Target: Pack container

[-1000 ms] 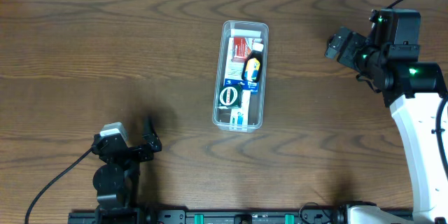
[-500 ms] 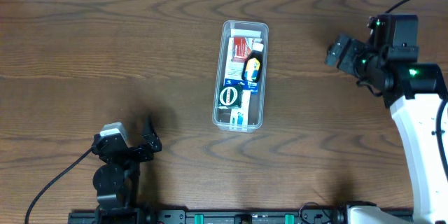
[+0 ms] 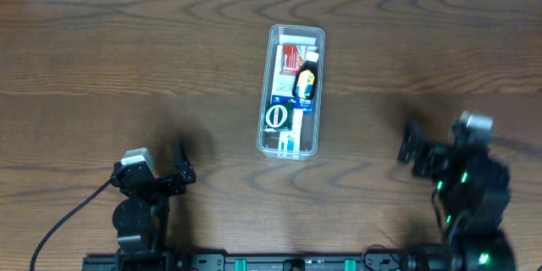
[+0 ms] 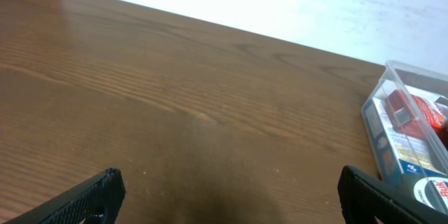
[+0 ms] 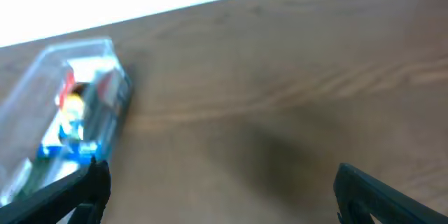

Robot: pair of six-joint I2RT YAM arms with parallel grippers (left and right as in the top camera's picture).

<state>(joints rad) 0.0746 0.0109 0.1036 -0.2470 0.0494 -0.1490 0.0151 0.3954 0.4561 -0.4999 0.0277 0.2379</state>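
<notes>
left tool [image 4: 229, 182] is being held with its fingers wide apart at the lower left of the overhead frame, nothing being gripped. right tool [image 5: 220, 175], blurred at the lower right, is likewise being held spread and empty. container [image 3: 296, 30] is being carried by the wooden worktop [image 3: 127, 59] at upper centre, well apart from both tools, with small boxes [image 3: 290, 56] and a dark bottle [image 3: 306, 80] lying inside.
</notes>
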